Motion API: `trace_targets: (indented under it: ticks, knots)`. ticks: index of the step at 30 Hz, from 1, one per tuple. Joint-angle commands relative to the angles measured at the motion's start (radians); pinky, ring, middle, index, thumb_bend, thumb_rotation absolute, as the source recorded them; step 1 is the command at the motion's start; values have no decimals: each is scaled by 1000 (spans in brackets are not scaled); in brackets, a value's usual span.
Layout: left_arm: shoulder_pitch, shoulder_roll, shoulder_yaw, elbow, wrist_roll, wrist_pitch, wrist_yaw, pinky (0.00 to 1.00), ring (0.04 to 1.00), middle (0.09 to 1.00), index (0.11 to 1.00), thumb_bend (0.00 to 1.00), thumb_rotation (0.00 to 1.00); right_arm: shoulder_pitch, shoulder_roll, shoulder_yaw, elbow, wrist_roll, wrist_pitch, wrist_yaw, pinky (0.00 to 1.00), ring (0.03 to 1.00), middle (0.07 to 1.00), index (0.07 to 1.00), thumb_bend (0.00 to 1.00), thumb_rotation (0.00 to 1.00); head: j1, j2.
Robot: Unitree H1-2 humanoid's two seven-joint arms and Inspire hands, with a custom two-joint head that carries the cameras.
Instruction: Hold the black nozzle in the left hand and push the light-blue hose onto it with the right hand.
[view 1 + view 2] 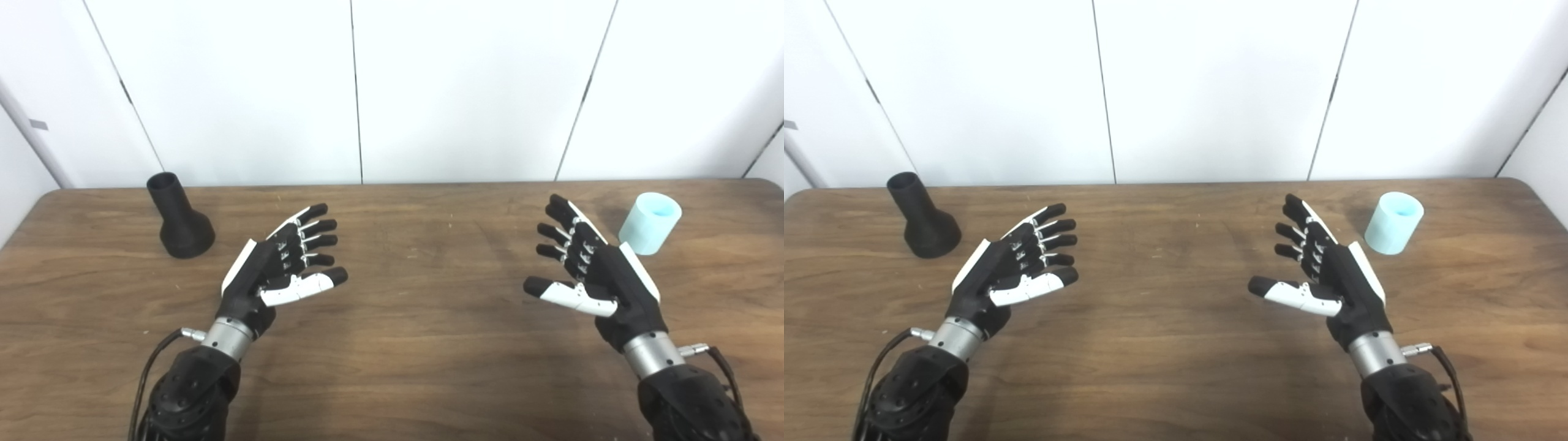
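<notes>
Black nozzle (179, 225), light-blue hose (650, 223), brown wood-grain table (416, 343)

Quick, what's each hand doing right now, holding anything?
Left hand: open, holding nothing.
Right hand: open, holding nothing.

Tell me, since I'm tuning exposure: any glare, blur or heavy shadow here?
Left eye view: white wall looks overexposed; black nozzle and light-blue hose sharp with soft shadows. Right eye view: same, both hands unblurred.

A brown wood-grain table (392, 343) with rounded far corners stands against white wall panels (465, 86) split by thin dark seams.
</notes>
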Motion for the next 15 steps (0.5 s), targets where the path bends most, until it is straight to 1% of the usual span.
trace_targets:
  ticks: [1, 6, 15]
  knots:
    - [-42, 8, 3, -16, -2, -56, 0, 669, 788, 828, 808, 796, 174, -33, -2, 2, -28, -5, -39, -3, 817, 903, 956, 958, 856, 294, -1, 1]
    - [-42, 8, 3, -13, -3, -63, 0, 669, 786, 832, 809, 795, 172, -31, -9, 11, -33, -15, -43, -1, 813, 897, 955, 960, 847, 278, -2, 1]
    - [-41, 7, 2, -12, -2, -68, 1, 669, 789, 830, 811, 790, 161, -30, -16, 11, -33, -23, -44, -1, 789, 886, 952, 960, 847, 268, -1, 2]
